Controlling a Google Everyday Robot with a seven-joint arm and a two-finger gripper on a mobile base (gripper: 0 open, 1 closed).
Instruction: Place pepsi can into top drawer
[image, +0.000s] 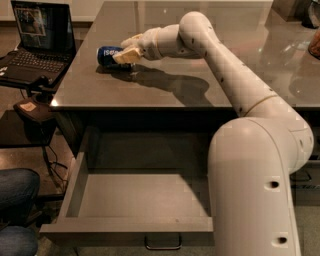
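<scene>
Claw (123, 50) reaching across counter (100, 86), meeting sideways-lying pepsi can (106, 54); grip cannot tell. Top drawer (135, 200) standing open, awaiting drop.

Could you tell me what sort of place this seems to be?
Probably an office or lab: a laptop beside a grey counter, its top drawer open, the gripper at the pepsi can on top.

Single arm (240, 90) extended forward and left from bulky white shoulder housing (255, 185) in right foreground. Elbow joint (195, 27) high, short forearm angled down to wrist (162, 42). Gripper (126, 51) at upper left of view, low, pointing left
</scene>
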